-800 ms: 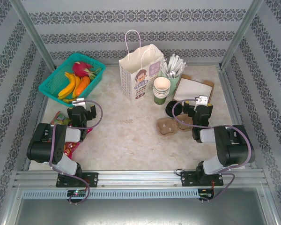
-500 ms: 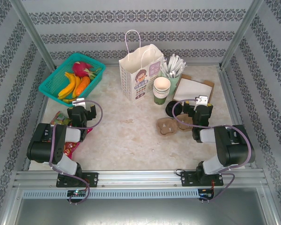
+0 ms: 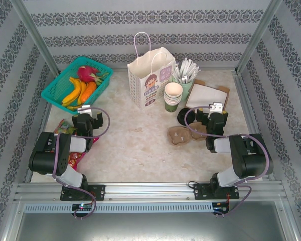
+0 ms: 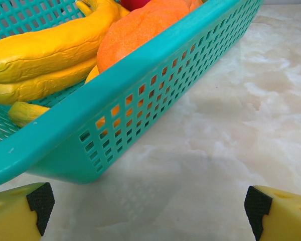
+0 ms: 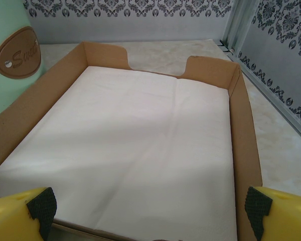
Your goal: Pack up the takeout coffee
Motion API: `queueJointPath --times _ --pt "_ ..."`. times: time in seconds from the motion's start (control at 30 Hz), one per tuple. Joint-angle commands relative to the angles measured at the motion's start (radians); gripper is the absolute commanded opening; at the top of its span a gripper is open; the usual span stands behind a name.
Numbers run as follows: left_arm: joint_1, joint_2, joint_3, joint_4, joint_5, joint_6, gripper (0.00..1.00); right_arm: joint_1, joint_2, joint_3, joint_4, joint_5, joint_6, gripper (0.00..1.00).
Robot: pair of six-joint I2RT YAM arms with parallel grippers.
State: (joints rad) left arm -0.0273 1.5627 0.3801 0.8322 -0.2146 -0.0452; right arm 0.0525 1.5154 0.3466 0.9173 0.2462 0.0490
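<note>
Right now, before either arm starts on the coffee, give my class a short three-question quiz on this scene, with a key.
1. True or false: the takeout coffee sits inside the paper bag.
2. Which thing lies right in front of the left gripper? A: teal fruit basket. B: stack of paper cups. C: pulp cup tray.
3. Fill in: the jaws of the right gripper stand ___.
Key: 1 false, it stands on the table beside the right gripper, outside the bag. 2 A. 3 open.
</note>
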Motion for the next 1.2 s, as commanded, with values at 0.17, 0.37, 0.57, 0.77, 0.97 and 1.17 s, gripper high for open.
queueJointPath --times 0.17,0.37,0.57,0.77,0.97,1.17 --pt "-0.011 -0.049 0.06 -0.075 0.054 0.024 1.0 0.0 -0.07 0.037 -0.06 -0.06 -0.011 0.98" --pt "-0.015 -0.202 0.216 -0.42 0.036 -0.006 1.0 0.0 -0.217 0.03 -0.167 -0.035 -0.003 0.98" --pt "-0.053 -0.321 0.33 -0.642 0.006 -0.185 1.0 0.0 -0.377 0.1 -0.438 -0.096 0.136 0.98" --pt "-0.202 -0.387 0.457 -0.907 0.008 -0.323 1.0 0.006 -0.412 0.236 -0.789 -0.305 0.318 0.98" --pt "-0.215 -0.428 0.508 -1.129 -0.004 -0.534 1.0 0.029 -0.367 0.352 -1.004 -0.416 0.452 0.98" --pt "-0.209 -0.349 0.572 -1.253 0.096 -0.598 1.0 0.064 -0.301 0.488 -1.167 -0.437 0.609 0.97"
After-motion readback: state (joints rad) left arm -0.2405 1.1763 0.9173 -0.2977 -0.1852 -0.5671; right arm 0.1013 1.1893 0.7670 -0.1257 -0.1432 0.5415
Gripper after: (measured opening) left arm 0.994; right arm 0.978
